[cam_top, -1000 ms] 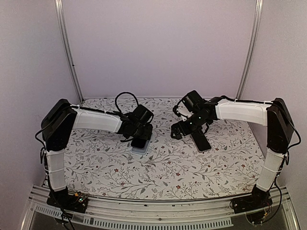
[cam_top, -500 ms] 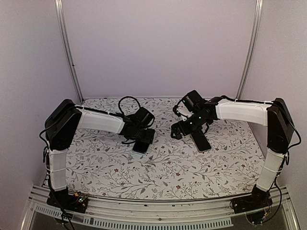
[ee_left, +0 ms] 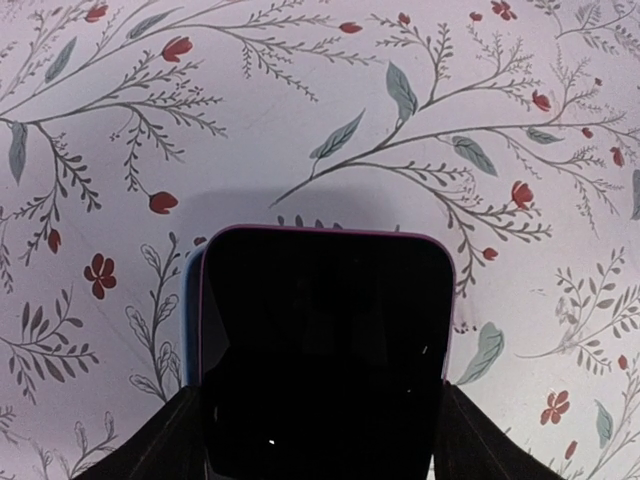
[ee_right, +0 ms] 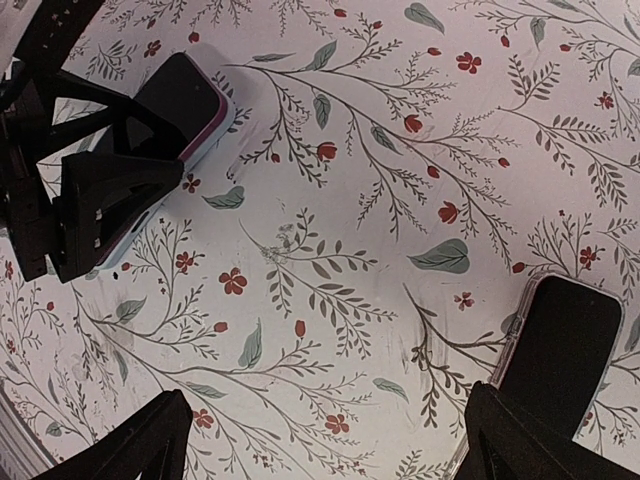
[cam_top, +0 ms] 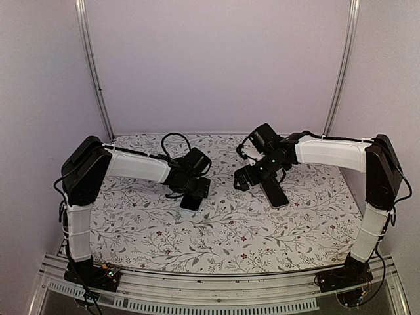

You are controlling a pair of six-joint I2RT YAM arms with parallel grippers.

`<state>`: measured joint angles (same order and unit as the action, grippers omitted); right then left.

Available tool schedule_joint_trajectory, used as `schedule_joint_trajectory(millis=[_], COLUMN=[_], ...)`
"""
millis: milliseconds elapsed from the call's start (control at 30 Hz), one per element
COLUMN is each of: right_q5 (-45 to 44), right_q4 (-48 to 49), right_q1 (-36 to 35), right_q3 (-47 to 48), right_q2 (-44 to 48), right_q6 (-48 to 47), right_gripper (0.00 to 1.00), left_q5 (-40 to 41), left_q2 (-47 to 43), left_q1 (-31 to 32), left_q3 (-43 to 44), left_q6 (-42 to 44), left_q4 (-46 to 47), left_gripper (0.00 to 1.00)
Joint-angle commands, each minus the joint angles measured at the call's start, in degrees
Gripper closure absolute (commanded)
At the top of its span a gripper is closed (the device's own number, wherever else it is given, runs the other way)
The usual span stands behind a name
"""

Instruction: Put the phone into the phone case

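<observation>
Snugly between the fingers (ee_left: 165, 440) of the left end effector (ee_left: 320, 405), the phone (ee_left: 320, 320).

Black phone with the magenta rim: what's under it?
Only a pale blue strip shows beside the black magenta-rimmed phone, at its left edge; the phone covers the rest.
</observation>
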<state>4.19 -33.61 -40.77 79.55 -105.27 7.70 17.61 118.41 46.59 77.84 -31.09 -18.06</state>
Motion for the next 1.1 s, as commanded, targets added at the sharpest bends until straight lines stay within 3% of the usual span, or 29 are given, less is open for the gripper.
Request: schedule_joint_trajectory(millis=[0,100,367,567,867,1067], right_q5=[-0.23,-0.19,0.02,0.20,0.03,0.03], right_q4=[0.03,0.03,0.01,0.12,0.37,0.47], right_q1=[-0.02,-0.02,-0.09,-0.09,0.01,-0.07], right_q3=[-0.09,-0.10,-0.34,-0.60,-1.65,-1.68], right_q2=[2.26,2.27,2.35,2.35,3.19,3.35], right_q6=[-0.33,-0.46,-0.49,-0.32,-0.07,-0.06], right_gripper=[0.01,0.01,0.01,0.01,0.01,0.01], left_q5=[1.66,2.43,6.04,-1.20,-0.77,-5.26], left_q2=[-1.31,-2.42,-4.07,-2.56,-1.37,1.28], left_q1=[0.59,0.91,1.14,1.12,1.49,1.95], left_q3=[0.57,0.72,1.28,-1.72,-4.40,-4.52], left_q6=[-0.01,0.32,2.93,2.42,1.35,2.49], left_q4=[-0.99,-1.06,-4.90,-3.33,-3.07,-0.93], left_gripper=[0.14,0.01,0.01,0.01,0.01,0.01])
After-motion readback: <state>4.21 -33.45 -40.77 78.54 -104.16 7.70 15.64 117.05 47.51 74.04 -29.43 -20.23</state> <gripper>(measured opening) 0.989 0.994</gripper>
